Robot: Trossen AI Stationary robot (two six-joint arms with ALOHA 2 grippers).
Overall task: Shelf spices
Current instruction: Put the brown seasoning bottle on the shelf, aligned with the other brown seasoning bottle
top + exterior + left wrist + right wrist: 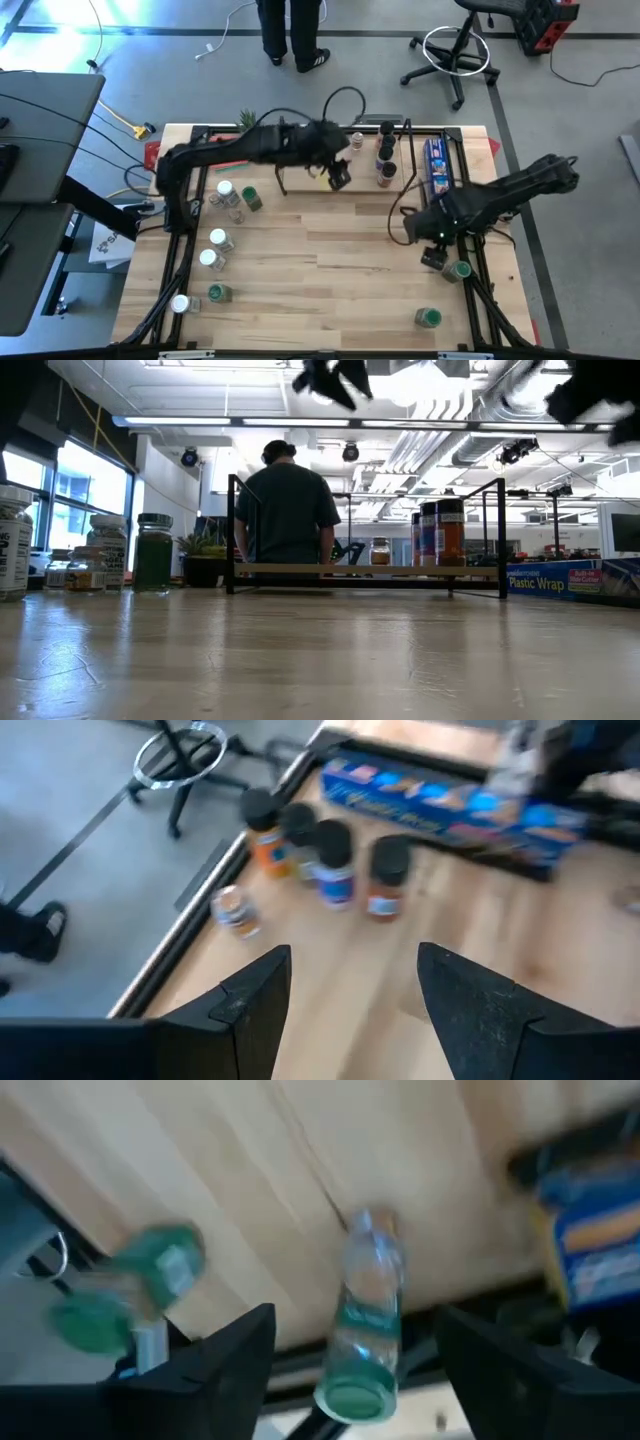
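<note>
The shelf (400,128) (365,570), a low wood rack with a black frame, sits at the table's far edge. Several black-topped spice jars (385,150) (440,532) (333,870) and a small clear one (234,910) stand on it. More jars (222,215) (153,550) stand on the table's left part. My left gripper (340,177) (350,995) hangs open and empty above the table, just near of the shelf. My right gripper (438,257) (355,1370) is open above a green-topped jar (458,270) (362,1335) near the right edge.
A long blue box (437,165) (570,578) (450,800) lies at the shelf's right end. A potted plant (200,550) stands at the far left. Another green-topped jar (430,318) stands near the right near corner. A person (290,30) (290,510) stands beyond the far edge.
</note>
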